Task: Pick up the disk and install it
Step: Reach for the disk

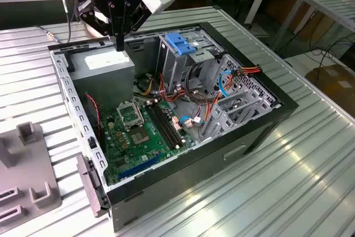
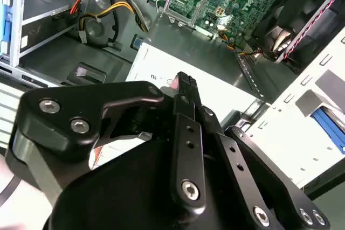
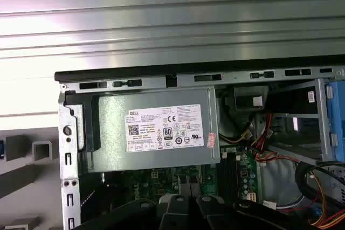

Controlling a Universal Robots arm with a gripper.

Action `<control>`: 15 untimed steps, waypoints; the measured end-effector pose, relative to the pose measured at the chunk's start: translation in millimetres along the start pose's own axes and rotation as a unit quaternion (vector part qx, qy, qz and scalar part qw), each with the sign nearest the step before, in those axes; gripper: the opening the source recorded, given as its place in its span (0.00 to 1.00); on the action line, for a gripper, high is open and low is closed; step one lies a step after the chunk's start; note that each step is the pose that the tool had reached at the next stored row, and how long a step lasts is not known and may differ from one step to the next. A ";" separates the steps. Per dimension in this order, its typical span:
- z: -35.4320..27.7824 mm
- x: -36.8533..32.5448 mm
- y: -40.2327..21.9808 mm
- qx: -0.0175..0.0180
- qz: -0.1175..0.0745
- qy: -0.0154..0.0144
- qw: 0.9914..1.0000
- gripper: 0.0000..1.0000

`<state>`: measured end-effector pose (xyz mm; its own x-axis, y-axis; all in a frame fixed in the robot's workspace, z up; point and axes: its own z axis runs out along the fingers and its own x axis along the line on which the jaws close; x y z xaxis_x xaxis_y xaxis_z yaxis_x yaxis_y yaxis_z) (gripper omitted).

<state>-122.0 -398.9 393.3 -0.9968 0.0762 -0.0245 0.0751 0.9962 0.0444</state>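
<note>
Bright light glares off the ribbed metal table [image 1: 310,159], leaving the computer case [image 1: 233,159] interior darker.

Open computer case [image 1: 222,156] on slatted metal table [image 1: 310,181].

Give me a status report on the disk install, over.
Gripper shut, empty, low over the grey power supply. Disk not in its grasp. Loose cables beside the blue-topped cage.
</note>
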 end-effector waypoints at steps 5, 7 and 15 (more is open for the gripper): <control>-0.2 7.5 -0.6 0.000 0.000 0.000 1.000 0.10; -0.3 11.7 -0.9 0.000 0.000 0.000 1.000 0.10; -0.2 18.7 -1.4 0.000 0.000 0.000 1.000 0.10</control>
<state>-140.8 -398.9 393.0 -0.9968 0.0762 -0.0245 0.0751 0.9962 0.0443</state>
